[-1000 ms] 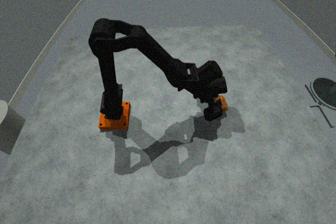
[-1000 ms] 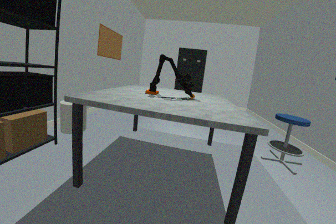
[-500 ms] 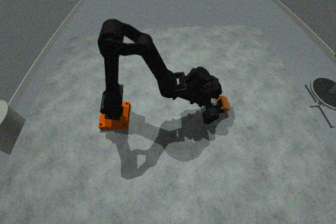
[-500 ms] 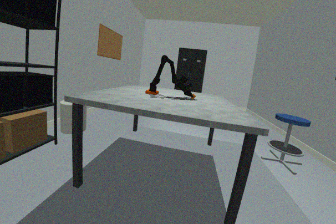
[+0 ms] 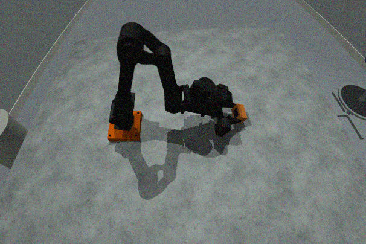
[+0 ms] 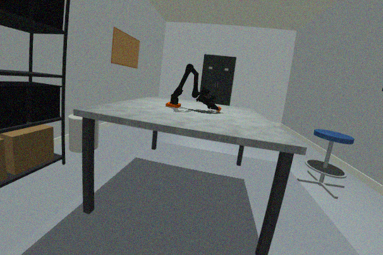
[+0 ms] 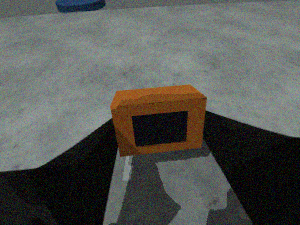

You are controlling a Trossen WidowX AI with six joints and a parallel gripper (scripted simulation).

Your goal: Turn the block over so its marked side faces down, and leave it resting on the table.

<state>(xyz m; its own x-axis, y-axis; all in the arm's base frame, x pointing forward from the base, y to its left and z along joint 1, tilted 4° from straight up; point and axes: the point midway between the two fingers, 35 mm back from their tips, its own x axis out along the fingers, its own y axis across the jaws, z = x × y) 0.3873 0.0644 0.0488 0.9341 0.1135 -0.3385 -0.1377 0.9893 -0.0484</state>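
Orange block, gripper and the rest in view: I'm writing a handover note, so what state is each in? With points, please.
Orange block (image 5: 241, 112) (image 6: 219, 108) (image 7: 159, 99): gripped, tilted, dark-marked face turned toward the gripper.
Gripper (image 5: 234, 112) (image 6: 218, 108) (image 7: 157, 118): shut on the block.
Arm (image 5: 168, 78) (image 6: 194, 84): bent, reaching low over the table.
Blue stool (image 6: 334, 136) (image 7: 80, 3): upright.
Dark cabinet (image 6: 218, 79): doors closed.
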